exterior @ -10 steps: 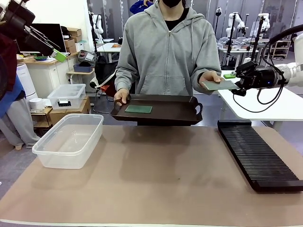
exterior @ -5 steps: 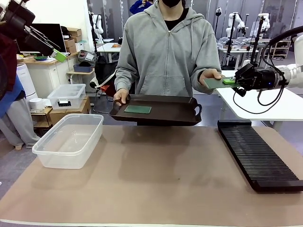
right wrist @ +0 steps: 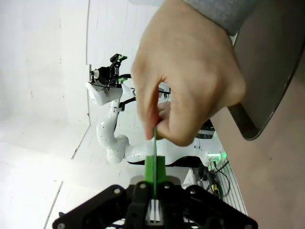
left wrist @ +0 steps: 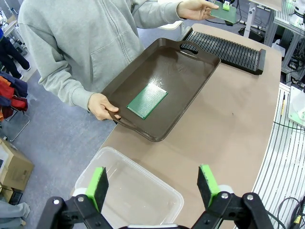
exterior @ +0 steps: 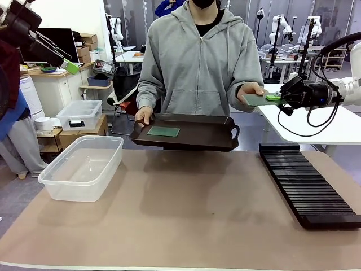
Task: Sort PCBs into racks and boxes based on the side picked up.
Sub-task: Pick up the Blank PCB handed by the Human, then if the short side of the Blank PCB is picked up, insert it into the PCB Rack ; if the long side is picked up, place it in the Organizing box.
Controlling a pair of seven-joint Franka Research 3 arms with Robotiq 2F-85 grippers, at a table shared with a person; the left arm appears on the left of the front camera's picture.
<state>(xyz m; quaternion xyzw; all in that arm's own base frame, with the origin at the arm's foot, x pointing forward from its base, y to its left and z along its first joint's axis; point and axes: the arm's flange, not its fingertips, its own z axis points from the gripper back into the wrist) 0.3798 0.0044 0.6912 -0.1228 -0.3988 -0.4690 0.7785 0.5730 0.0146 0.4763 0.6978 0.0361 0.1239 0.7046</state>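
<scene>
The jaws of my right gripper (exterior: 274, 97) are clenched on one end of a green board (exterior: 256, 100), out past the far right corner of the table (exterior: 186, 214) and well above it. The person's hand (exterior: 252, 90) grips the opposite end of that board, so both of us have hold of it, and it lies roughly flat between us. Through the right wrist camera I see the board (right wrist: 155, 140) edge-on as a thin line, pinched between the green pads of the right gripper (right wrist: 155, 167), with the person's hand (right wrist: 188, 81) closed over its far end, thumb on one side and fingers on the other.

The jaws of my left gripper (left wrist: 152, 183) are spread wide with nothing between them, hanging high over the left end of the table above the clear tub (left wrist: 138, 195). In the front view the tub (exterior: 84, 169) sits on the left part of the table.

A second board (exterior: 163, 131) lies flat in a dark brown tray (exterior: 225, 141) that the person's other hand (exterior: 144, 115) holds by one handle at the far edge of the table. From the left wrist camera the second board (left wrist: 147, 100) rests near the middle of the tray (left wrist: 190, 76).

The long black rack (exterior: 307, 189) lies on the right side of the table, running from the far edge toward me, below and nearer than the held board
</scene>
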